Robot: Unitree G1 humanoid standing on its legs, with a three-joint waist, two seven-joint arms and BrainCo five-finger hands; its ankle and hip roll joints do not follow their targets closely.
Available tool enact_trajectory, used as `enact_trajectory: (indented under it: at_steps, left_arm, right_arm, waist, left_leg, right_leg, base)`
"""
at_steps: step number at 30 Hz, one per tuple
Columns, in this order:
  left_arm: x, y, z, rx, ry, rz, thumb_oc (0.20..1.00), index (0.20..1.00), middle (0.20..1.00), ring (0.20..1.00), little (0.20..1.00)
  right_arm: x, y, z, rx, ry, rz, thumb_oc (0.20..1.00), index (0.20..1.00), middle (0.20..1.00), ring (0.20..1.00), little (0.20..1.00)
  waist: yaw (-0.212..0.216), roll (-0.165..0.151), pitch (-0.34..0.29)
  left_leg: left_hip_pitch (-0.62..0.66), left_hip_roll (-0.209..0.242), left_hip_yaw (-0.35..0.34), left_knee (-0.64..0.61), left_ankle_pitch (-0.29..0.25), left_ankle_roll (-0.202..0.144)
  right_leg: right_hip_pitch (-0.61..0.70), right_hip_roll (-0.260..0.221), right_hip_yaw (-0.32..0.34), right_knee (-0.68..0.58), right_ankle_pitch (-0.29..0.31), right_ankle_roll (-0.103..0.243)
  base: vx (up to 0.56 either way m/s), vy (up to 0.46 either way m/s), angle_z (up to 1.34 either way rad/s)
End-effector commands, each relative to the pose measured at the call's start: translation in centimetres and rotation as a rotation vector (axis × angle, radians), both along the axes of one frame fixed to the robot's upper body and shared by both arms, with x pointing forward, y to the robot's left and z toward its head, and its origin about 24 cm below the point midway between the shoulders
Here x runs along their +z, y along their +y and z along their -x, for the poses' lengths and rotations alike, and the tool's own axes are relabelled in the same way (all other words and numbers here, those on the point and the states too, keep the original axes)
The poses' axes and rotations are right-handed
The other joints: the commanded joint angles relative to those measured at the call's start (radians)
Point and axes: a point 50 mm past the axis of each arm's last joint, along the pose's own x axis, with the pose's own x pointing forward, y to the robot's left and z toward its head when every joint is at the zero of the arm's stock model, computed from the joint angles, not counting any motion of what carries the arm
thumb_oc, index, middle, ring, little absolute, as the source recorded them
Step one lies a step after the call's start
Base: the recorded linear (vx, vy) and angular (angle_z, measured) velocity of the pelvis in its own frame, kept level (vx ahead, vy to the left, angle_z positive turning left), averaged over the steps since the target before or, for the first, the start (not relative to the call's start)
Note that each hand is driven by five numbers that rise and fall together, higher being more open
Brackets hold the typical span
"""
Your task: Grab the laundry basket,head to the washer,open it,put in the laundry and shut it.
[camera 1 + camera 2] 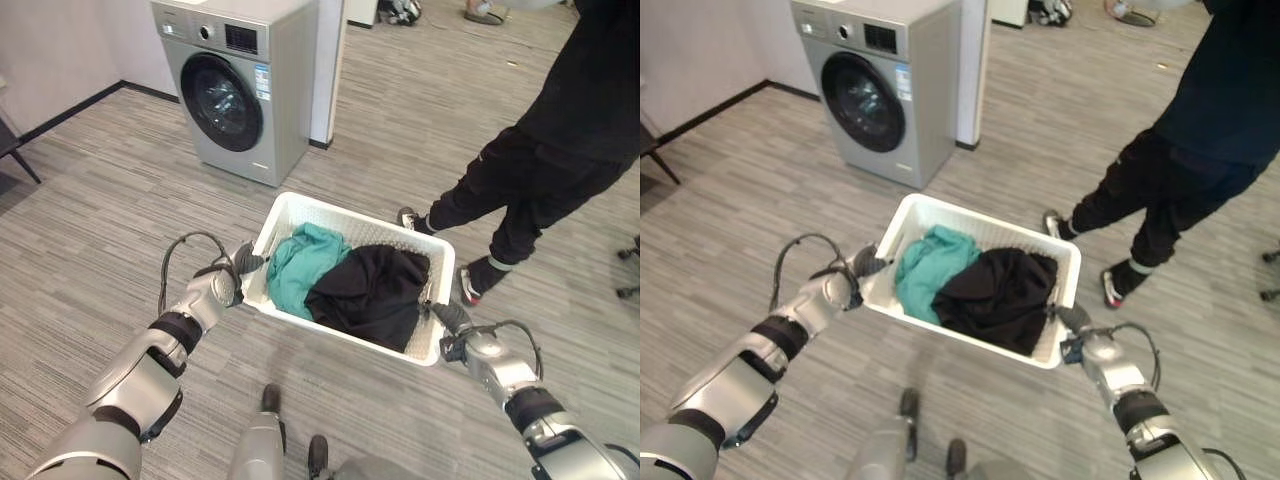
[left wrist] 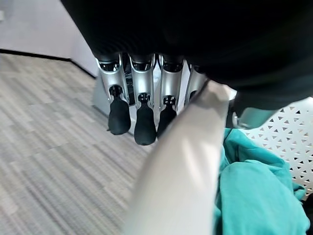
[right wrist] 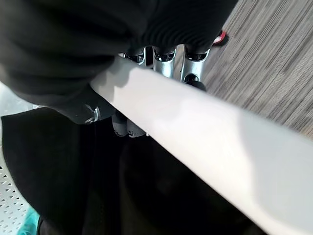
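Observation:
A white laundry basket [image 1: 330,207] hangs above the floor between my two hands. Inside lie a teal garment [image 1: 300,265] and a black garment [image 1: 375,290]. My left hand [image 1: 215,288] grips the basket's left rim; in the left wrist view its fingers [image 2: 145,122] reach down outside the rim [image 2: 181,166], beside the teal garment [image 2: 254,196]. My right hand [image 1: 470,345] holds the right rim, its fingers [image 3: 164,58] curled over the rim [image 3: 205,132] above the black garment [image 3: 98,186]. The grey washer [image 1: 235,85] stands ahead to the left, its round door [image 1: 220,102] closed.
A person in black [image 1: 560,130] stands close to the basket's right side, one shoe [image 1: 468,285] near its corner. A white pillar [image 1: 328,60] rises right of the washer. A dark chair leg [image 1: 15,150] shows at the far left. Open floor [image 1: 130,200] lies before the washer.

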Motion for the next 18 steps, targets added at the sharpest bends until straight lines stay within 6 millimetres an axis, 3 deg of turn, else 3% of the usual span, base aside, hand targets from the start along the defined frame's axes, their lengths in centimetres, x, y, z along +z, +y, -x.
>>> enact_trajectory:
  at_steps: [1, 2, 5, 7, 8, 9, 11, 13, 16, 18]
  left_arm:
    - [2.8, 0.6, -1.0, 0.027, -0.125, 0.035, 0.200, 0.200, 0.200, 0.200, 0.200]
    - [2.4, 0.7, -0.8, 0.030, -0.115, 0.052, 0.200, 0.200, 0.200, 0.200, 0.200]
    - [1.4, 1.2, -0.2, 0.045, -0.085, 0.048, 0.200, 0.200, 0.200, 0.200, 0.200]
    - [1.0, 2.1, 0.1, 0.066, -0.080, 0.040, 0.200, 0.200, 0.200, 0.200, 0.200]
    - [0.9, 2.1, 0.2, 0.062, -0.079, 0.035, 0.200, 0.200, 0.200, 0.200, 0.200]
    - [0.9, 2.0, 0.2, 0.061, -0.083, 0.037, 0.200, 0.200, 0.200, 0.200, 0.200]
    - [0.6, 2.3, 0.4, 0.074, -0.078, 0.034, 0.200, 0.200, 0.200, 0.200, 0.200]
    - [0.6, 2.5, 0.5, 0.083, -0.082, 0.035, 0.200, 0.200, 0.200, 0.200, 0.200]
    - [0.6, 2.7, 0.4, 0.080, -0.087, 0.010, 0.200, 0.200, 0.200, 0.200, 0.200]
    - [0.7, 3.1, 0.4, 0.094, -0.092, -0.003, 0.200, 0.200, 0.200, 0.200, 0.200]
  right_arm:
    - [3.3, -1.8, -1.3, -0.007, -0.169, 0.040, 0.200, 0.200, 0.200, 0.200, 0.200]
    - [3.2, -1.4, -1.3, 0.006, -0.168, 0.046, 0.200, 0.200, 0.200, 0.200, 0.200]
    - [2.9, -1.0, -1.2, 0.002, -0.174, 0.029, 0.200, 0.200, 0.200, 0.200, 0.200]
    - [2.6, -0.4, -1.2, 0.005, -0.176, 0.008, 0.200, 0.200, 0.200, 0.200, 0.200]
    - [2.6, -0.2, -1.3, 0.010, -0.177, 0.008, 0.200, 0.200, 0.200, 0.200, 0.200]
    - [2.6, 0.1, -1.3, 0.011, -0.183, 0.003, 0.200, 0.200, 0.200, 0.200, 0.200]
    - [2.6, 0.5, -1.5, 0.010, -0.190, -0.008, 0.200, 0.200, 0.200, 0.200, 0.200]
    - [2.7, 0.2, -1.4, -0.012, -0.200, -0.023, 0.200, 0.200, 0.200, 0.200, 0.200]
    - [2.6, -0.6, -1.2, -0.055, -0.200, -0.048, 0.200, 0.200, 0.200, 0.200, 0.200]
    - [2.7, -0.8, -1.3, -0.067, -0.204, -0.055, 0.200, 0.200, 0.200, 0.200, 0.200]
  waist:
    - [0.034, 0.007, -0.087]
    - [0.035, 0.013, -0.108]
    - [0.044, -0.007, -0.141]
    - [0.057, -0.031, -0.158]
    - [0.053, -0.029, -0.149]
    - [0.046, -0.020, -0.135]
    - [0.027, 0.010, -0.118]
    - [0.016, 0.029, -0.116]
    - [-0.010, 0.039, -0.111]
    - [-0.012, 0.048, -0.107]
  left_leg:
    - [-0.024, -0.029, 0.029, -0.016, 0.133, 0.049]
    - [0.011, -0.010, 0.053, -0.023, 0.144, 0.063]
    - [0.041, -0.012, 0.047, 0.034, 0.152, 0.082]
    - [0.075, -0.028, 0.057, 0.068, 0.105, 0.108]
    - [0.097, -0.019, 0.063, 0.078, 0.089, 0.121]
    - [0.116, -0.008, 0.060, 0.081, 0.078, 0.130]
    - [0.168, 0.005, 0.057, 0.079, 0.056, 0.145]
    - [0.225, 0.005, 0.044, 0.047, 0.042, 0.152]
    - [0.276, -0.004, 0.025, 0.040, -0.002, 0.138]
    - [0.290, 0.010, 0.026, 0.046, -0.024, 0.123]
  right_leg:
    - [0.042, -0.032, 0.122, 0.109, -0.121, 0.171]
    - [0.064, -0.031, 0.131, 0.122, -0.158, 0.172]
    - [0.085, -0.055, 0.154, 0.194, -0.170, 0.189]
    - [0.051, -0.083, 0.157, 0.353, -0.089, 0.248]
    - [-0.007, -0.083, 0.155, 0.481, 0.009, 0.291]
    - [-0.054, -0.076, 0.138, 0.573, 0.049, 0.317]
    - [-0.136, -0.093, 0.094, 0.724, 0.055, 0.331]
    - [-0.199, -0.146, 0.038, 0.686, 0.010, 0.287]
    - [-0.206, -0.227, -0.040, 0.469, -0.050, 0.267]
    - [-0.248, -0.299, -0.080, 0.337, -0.018, 0.270]
  base:
    - [0.41, 0.188, -0.42]
    - [0.27, 0.136, -0.21]
    - [0.53, 0.249, -0.15]
    - [0.39, 0.182, -0.56]
    - [0.23, 0.166, -0.70]
    - [0.16, 0.173, -0.45]
    - [0.14, 0.192, -0.03]
    - [0.24, 0.174, 0.10]
    - [0.22, 0.036, 0.17]
    - [0.13, -0.073, 0.25]
